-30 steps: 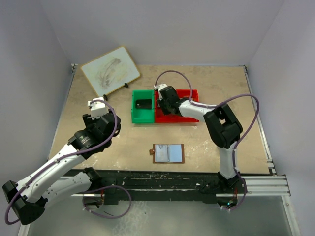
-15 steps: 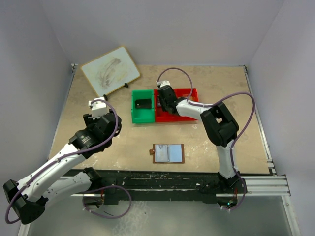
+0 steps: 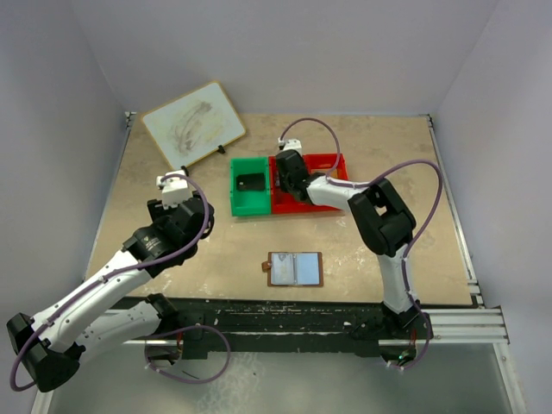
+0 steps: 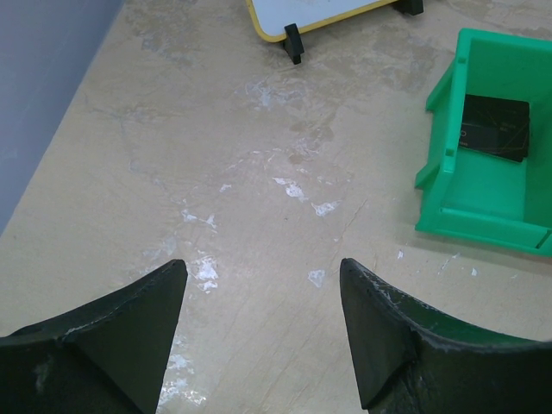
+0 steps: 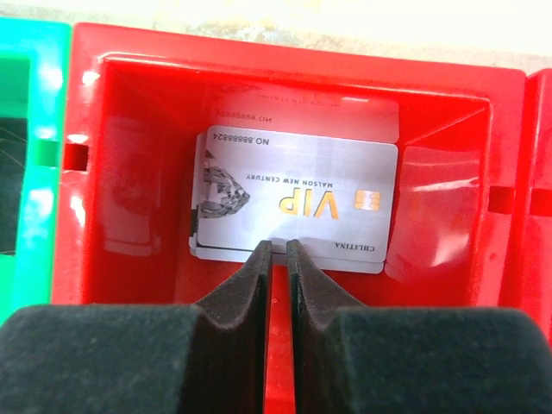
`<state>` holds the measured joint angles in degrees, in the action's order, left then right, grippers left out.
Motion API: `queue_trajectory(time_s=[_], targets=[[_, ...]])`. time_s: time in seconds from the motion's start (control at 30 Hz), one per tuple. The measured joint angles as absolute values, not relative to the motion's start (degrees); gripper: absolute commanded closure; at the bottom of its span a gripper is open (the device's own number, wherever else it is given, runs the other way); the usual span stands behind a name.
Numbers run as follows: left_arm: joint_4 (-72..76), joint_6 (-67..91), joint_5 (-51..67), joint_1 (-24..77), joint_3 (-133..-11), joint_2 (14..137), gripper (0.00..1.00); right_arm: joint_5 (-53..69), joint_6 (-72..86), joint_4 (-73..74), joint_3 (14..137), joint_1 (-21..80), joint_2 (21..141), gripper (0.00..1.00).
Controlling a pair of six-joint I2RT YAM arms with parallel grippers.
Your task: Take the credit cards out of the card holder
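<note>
Card holder (image 3: 295,269) lies open and flat on the table (image 4: 259,172) near the front edge, between the two arms and well apart from both; whether any cards are left in its pale panels is too small to tell. On the left, the left gripper (image 4: 263,276) hovers over bare tabletop, spread wide and holding nothing. Next comes the green bin (image 4: 440,207) with a black card (image 4: 494,128) lying in it. Touching its right side, the red bin (image 5: 86,172) holds a silver card (image 5: 297,203) lying flat on another. The right gripper (image 5: 279,250) sits at that card's near edge, pinched almost closed and apparently gripping nothing. It should probably rise straight up past the bin wall before swinging toward the holder, so the stack isn't dragged.
</note>
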<state>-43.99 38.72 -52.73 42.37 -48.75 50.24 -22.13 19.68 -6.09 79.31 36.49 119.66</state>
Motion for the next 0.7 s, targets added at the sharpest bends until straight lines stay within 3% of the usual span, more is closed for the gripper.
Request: queue_trajectory(time_s=[0.7], targets=[[-43.99, 38.72, -52.69, 42.37, -48.75, 50.48, 0.31, -19.11, 21.8, -3.16, 77.78, 36.82, 118.41, 0.83]])
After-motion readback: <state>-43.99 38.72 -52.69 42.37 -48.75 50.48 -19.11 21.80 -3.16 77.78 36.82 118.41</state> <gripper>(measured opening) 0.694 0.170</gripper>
